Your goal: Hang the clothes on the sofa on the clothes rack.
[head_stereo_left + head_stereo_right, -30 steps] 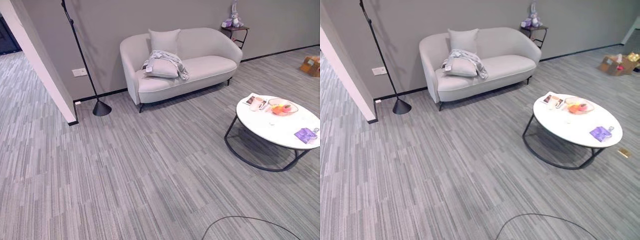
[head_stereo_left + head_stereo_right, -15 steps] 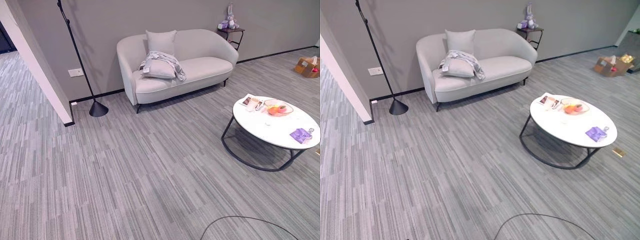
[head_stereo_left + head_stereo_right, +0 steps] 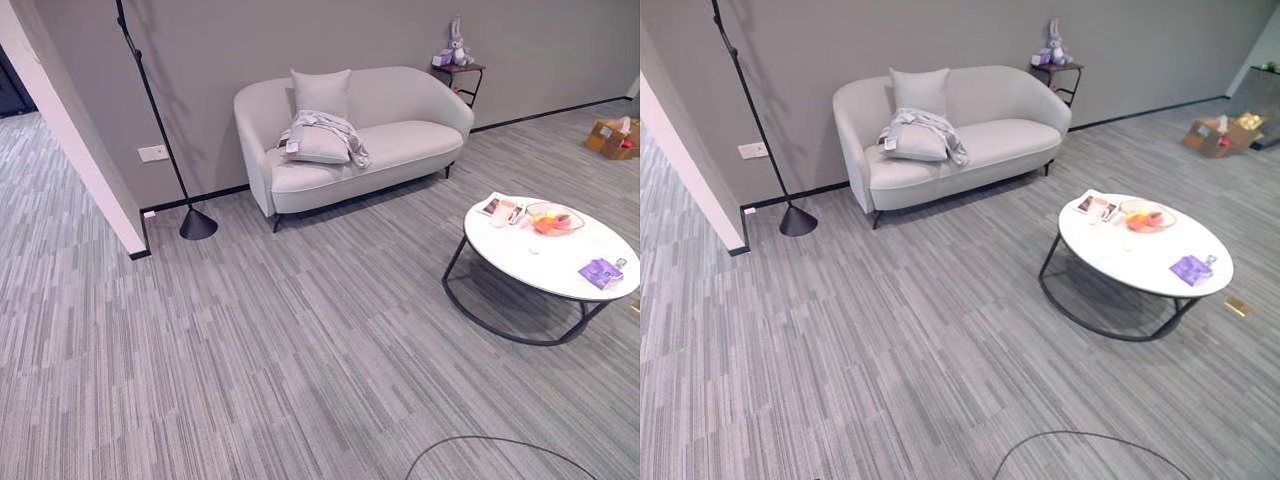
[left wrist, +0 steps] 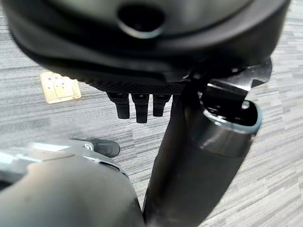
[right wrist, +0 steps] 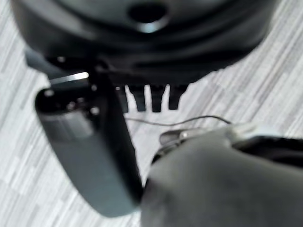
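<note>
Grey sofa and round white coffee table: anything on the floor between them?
No. In the left eye view, only bare grey striped carpet lies between the light grey sofa and the round white coffee table.

Head pair down toward sofa (image 3: pixel 350 130); wrist views floorward.

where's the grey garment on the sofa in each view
Left eye view: the grey garment drapes over the cushion on the sofa's left half, upper middle of the picture.
Right eye view: the same garment, further towards the picture's left.
Left wrist view: not in it.
Right wrist view: not in it.
Shared landmark: the black floor lamp stands left of the sofa in both eye views.
</note>
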Motion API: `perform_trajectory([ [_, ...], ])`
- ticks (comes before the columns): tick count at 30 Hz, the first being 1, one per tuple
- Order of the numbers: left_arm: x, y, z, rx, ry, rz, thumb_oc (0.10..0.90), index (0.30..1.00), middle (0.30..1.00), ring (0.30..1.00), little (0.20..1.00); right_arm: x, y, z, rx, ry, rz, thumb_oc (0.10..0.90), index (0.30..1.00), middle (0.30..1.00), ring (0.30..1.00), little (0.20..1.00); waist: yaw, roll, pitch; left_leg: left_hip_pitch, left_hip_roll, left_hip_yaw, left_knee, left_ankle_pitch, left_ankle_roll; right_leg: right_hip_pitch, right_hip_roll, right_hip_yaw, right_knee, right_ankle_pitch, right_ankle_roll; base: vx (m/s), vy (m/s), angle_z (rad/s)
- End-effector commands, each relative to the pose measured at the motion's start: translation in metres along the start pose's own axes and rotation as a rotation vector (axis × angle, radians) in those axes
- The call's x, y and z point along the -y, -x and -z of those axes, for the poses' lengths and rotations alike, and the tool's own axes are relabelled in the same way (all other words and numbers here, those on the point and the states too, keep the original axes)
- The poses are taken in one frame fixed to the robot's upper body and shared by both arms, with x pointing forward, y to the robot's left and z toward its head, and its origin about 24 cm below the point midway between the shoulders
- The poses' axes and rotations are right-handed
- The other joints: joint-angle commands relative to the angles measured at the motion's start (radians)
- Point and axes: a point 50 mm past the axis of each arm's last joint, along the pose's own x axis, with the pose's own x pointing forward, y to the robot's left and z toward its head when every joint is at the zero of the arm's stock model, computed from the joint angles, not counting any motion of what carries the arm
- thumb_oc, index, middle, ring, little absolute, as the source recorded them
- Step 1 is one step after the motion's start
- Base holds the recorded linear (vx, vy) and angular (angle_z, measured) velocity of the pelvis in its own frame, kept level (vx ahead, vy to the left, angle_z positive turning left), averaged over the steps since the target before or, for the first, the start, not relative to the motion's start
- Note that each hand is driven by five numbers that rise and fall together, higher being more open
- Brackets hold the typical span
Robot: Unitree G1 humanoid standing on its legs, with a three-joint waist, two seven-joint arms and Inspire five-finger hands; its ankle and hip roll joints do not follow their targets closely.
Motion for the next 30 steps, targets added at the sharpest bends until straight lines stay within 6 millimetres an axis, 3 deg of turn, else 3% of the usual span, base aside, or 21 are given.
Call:
perform_trajectory([
  [1, 0.017, 0.0, 0.004, -0.014, -0.06, 0.049, 0.8, 0.9, 0.9, 0.9, 0.9, -0.022, -0.001, 0.008, -0.049, 0.058, -0.059, 0.8, 0.9, 0.9, 0.9, 0.9, 0.009, -0.037, 0.003, 0.001, -0.006, -0.026, -0.076, -0.008, -0.03, 0.095, -0.099, 0.04, -0.132, 0.035, 0.14, 0.0, 0.0, 0.0],
  [8, 0.017, 0.0, 0.004, -0.014, -0.06, 0.049, 0.8, 0.9, 0.9, 0.9, 0.9, -0.022, -0.001, 0.008, -0.049, 0.058, -0.059, 0.8, 0.9, 0.9, 0.9, 0.9, 0.009, -0.037, 0.003, 0.001, -0.006, -0.026, -0.076, -0.008, -0.03, 0.095, -0.099, 0.04, -0.132, 0.035, 0.14, 0.0, 0.027, 0.0],
  [9, 0.021, -0.002, -0.009, 0.016, -0.073, 0.07, 0.8, 0.9, 0.9, 0.9, 0.9, -0.02, -0.002, -0.001, -0.035, 0.051, -0.058, 0.8, 0.9, 0.9, 0.9, 0.9, 0.008, -0.021, 0.044, 0.005, -0.019, -0.042, -0.076, -0.017, 0.002, 0.033, -0.136, 0.011, 0.051, -0.005, 0.141, -0.02, 0.191, 0.01],
  [13, 0.021, -0.002, -0.009, 0.016, -0.073, 0.07, 0.8, 0.9, 0.9, 0.9, 0.9, -0.02, -0.002, -0.001, -0.035, 0.051, -0.058, 0.8, 0.9, 0.9, 0.9, 0.9, 0.008, -0.021, 0.044, 0.005, -0.019, -0.042, -0.076, -0.017, 0.002, 0.032, -0.136, 0.011, 0.051, -0.006, 0.141, 0.0, 0.077, 0.15],
  [14, 0.022, -0.002, -0.012, 0.024, -0.082, 0.075, 0.8, 0.9, 0.9, 0.9, 0.9, -0.02, -0.002, -0.002, -0.034, 0.056, -0.061, 0.8, 0.9, 0.9, 0.9, 0.9, 0.011, -0.013, 0.057, 0.024, -0.033, -0.049, -0.076, -0.028, 0.022, -0.018, -0.177, -0.007, 0.21, -0.004, 0.166, 0.23, 0.327, -0.09],
  [15, 0.018, -0.002, -0.011, 0.002, -0.093, 0.072, 0.8, 0.9, 0.9, 0.9, 0.9, -0.023, -0.001, 0.003, -0.049, 0.041, -0.088, 0.8, 0.9, 0.9, 0.9, 0.9, -0.012, 0.023, 0.099, 0.095, -0.027, -0.058, -0.076, -0.066, 0.047, -0.159, -0.266, -0.059, 0.56, 0.12, 0.208, 0.22, 0.334, 0.01],
  [16, 0.018, -0.002, -0.011, 0.003, -0.093, 0.072, 0.8, 0.9, 0.9, 0.9, 0.9, -0.023, -0.002, 0.003, -0.048, 0.041, -0.089, 0.8, 0.9, 0.9, 0.9, 0.9, -0.012, 0.013, 0.096, 0.089, -0.04, -0.058, -0.076, -0.063, 0.051, -0.177, -0.281, -0.05, 0.58, 0.113, 0.212, 0.27, 0.18, 0.15],
  [17, 0.016, -0.002, -0.011, 0.002, -0.082, 0.068, 0.8, 0.9, 0.9, 0.9, 0.9, -0.021, -0.001, 0.004, -0.049, 0.022, -0.085, 0.8, 0.9, 0.9, 0.9, 0.9, -0.012, 0.01, 0.095, 0.096, -0.039, -0.057, -0.076, -0.073, 0.043, -0.195, -0.3, -0.06, 0.529, 0.116, 0.206, 0.44, -0.346, 0.36],
  [18, 0.016, -0.002, -0.015, 0.01, -0.076, 0.065, 0.8, 0.9, 0.9, 0.9, 0.9, -0.016, -0.001, -0.002, -0.03, -0.041, -0.063, 0.8, 0.9, 0.9, 0.9, 0.9, -0.031, -0.005, 0.101, 0.127, -0.022, -0.075, -0.076, -0.117, -0.011, -0.217, -0.313, -0.026, 0.098, 0.159, 0.217, 0.61, -0.438, 0.35],
  [19, 0.018, -0.003, -0.02, 0.022, -0.088, 0.066, 0.8, 0.9, 0.9, 0.9, 0.9, -0.017, -0.001, 0.0, -0.042, -0.063, -0.06, 0.8, 0.9, 0.9, 0.9, 0.9, -0.047, -0.006, 0.108, 0.152, -0.013, -0.086, -0.076, -0.134, -0.028, -0.237, -0.32, -0.008, -0.046, 0.229, 0.238, 0.6, -0.445, 0.42],
  [20, 0.02, -0.003, -0.023, 0.03, -0.094, 0.073, 0.8, 0.9, 0.9, 0.9, 0.9, -0.017, -0.001, 0.001, -0.05, -0.081, -0.063, 0.8, 0.9, 0.9, 0.9, 0.9, -0.054, -0.008, 0.107, 0.158, -0.011, -0.094, -0.076, -0.139, -0.036, -0.245, -0.329, 0.002, -0.103, 0.248, 0.254, 0.36, -0.174, 0.53],
  [23, 0.021, -0.003, -0.025, 0.037, -0.106, 0.075, 0.8, 0.9, 0.9, 0.9, 0.9, -0.015, -0.001, 0.002, -0.058, -0.098, -0.057, 0.8, 0.9, 0.9, 0.9, 0.9, -0.061, -0.004, 0.108, 0.175, -0.003, -0.093, -0.076, -0.154, -0.043, -0.275, -0.337, 0.021, -0.132, 0.256, 0.266, 0.3, -0.123, 0.38],
  [24, 0.025, -0.003, -0.021, 0.032, -0.143, 0.097, 0.8, 0.9, 0.9, 0.9, 0.9, -0.003, 0.001, 0.015, -0.097, -0.184, -0.016, 0.8, 0.9, 0.9, 0.9, 0.9, -0.076, -0.021, 0.07, 0.234, 0.006, -0.101, -0.076, -0.204, -0.067, -0.275, -0.357, -0.01, -0.132, 0.298, 0.286, 0.71, -0.327, -0.1],
  [26, 0.025, -0.002, -0.017, 0.026, -0.146, 0.092, 0.8, 0.9, 0.9, 0.9, 0.9, 0.005, 0.002, 0.017, -0.099, -0.21, 0.014, 0.8, 0.9, 0.9, 0.9, 0.9, -0.084, -0.01, 0.047, 0.24, 0.056, -0.116, -0.076, -0.187, -0.087, -0.25, -0.319, -0.018, -0.132, 0.305, 0.274, 0.65, -0.362, 0.12],
  [27, 0.026, -0.002, -0.018, 0.029, -0.139, 0.088, 0.8, 0.9, 0.9, 0.9, 0.9, 0.009, 0.002, 0.014, -0.089, -0.228, 0.029, 0.8, 0.9, 0.9, 0.9, 0.9, -0.086, 0.011, 0.038, 0.245, 0.103, -0.122, -0.076, -0.135, -0.107, -0.243, -0.278, -0.006, -0.132, 0.3, 0.261, 0.3, -0.207, 0.33],
  [28, 0.026, -0.002, -0.018, 0.03, -0.139, 0.088, 0.8, 0.9, 0.9, 0.9, 0.9, 0.009, 0.002, 0.014, -0.089, -0.228, 0.029, 0.8, 0.9, 0.9, 0.9, 0.9, -0.088, 0.009, 0.036, 0.242, 0.102, -0.125, -0.076, -0.133, -0.107, -0.245, -0.281, -0.008, -0.132, 0.3, 0.26, 0.25, -0.191, 0.31],
  [29, 0.027, -0.002, -0.02, 0.036, -0.134, 0.089, 0.8, 0.9, 0.9, 0.9, 0.9, 0.009, 0.002, 0.012, -0.079, -0.236, 0.033, 0.8, 0.9, 0.9, 0.9, 0.9, -0.086, 0.017, 0.03, 0.238, 0.129, -0.127, -0.076, -0.078, -0.119, -0.24, -0.259, -0.007, -0.132, 0.29, 0.252, 0.32, -0.281, 0.6],
  [30, 0.029, -0.002, -0.017, 0.035, -0.127, 0.093, 0.8, 0.9, 0.9, 0.9, 0.9, 0.01, 0.002, 0.008, -0.061, -0.227, 0.033, 0.8, 0.9, 0.9, 0.9, 0.9, -0.081, 0.041, 0.012, 0.232, 0.194, -0.126, -0.041, 0.018, -0.153, -0.215, -0.195, -0.012, -0.132, 0.248, 0.222, 0.48, -0.412, 0.57],
])
